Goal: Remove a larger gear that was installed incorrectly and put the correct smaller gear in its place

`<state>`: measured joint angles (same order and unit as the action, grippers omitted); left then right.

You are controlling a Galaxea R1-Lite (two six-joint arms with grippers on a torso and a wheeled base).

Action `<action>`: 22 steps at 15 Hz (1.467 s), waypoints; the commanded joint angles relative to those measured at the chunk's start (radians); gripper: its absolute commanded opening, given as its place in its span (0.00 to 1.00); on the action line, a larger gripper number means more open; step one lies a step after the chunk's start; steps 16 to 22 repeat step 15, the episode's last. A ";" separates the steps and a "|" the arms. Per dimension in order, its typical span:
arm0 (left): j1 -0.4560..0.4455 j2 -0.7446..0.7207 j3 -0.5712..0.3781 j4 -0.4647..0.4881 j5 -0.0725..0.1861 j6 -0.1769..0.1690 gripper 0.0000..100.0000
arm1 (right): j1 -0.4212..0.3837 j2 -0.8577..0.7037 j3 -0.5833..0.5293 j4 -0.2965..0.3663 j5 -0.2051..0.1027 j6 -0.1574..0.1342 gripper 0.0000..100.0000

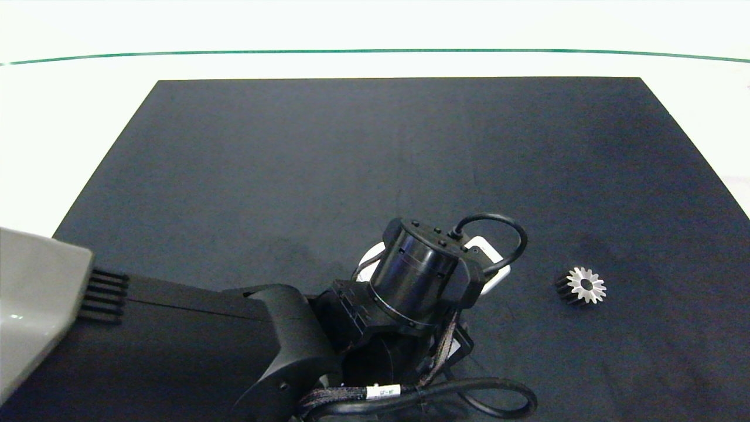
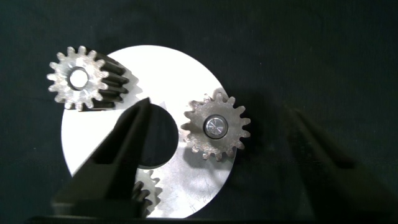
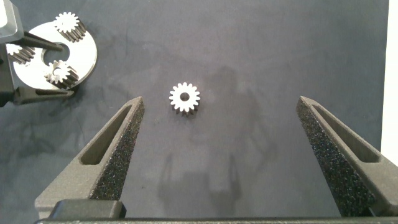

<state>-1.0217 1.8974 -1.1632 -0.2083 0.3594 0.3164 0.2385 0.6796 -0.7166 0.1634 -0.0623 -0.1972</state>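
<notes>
The left arm (image 1: 281, 328) is reaching in over the dark mat (image 1: 293, 164) and covering nearly all of a white disc (image 1: 491, 251), so the head view is showing only slivers of it; the left wrist view is showing what lies underneath. There the left gripper (image 2: 219, 107) is hovering with its fingers spread wide and gripping nothing; one finger (image 2: 118, 155) is hanging over the disc's middle hole, the other is off past the rim. Between them a grey gear (image 2: 214, 127) is sitting on a pin at the disc's edge; a taller gear (image 2: 78, 78) is standing at another edge, and a third gear (image 2: 148, 186) is half hidden by the finger.

The larger gear (image 1: 580, 286) is lying on the mat, well apart from the disc; the head view is showing its dark flank. The right gripper (image 3: 219, 99), out of the head view, is hanging high above that gear, fingers wide apart and empty.
</notes>
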 commanded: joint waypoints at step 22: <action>0.523 -0.880 0.450 0.095 0.004 -0.008 1.00 | -0.340 -0.071 0.003 0.002 -0.054 0.042 1.00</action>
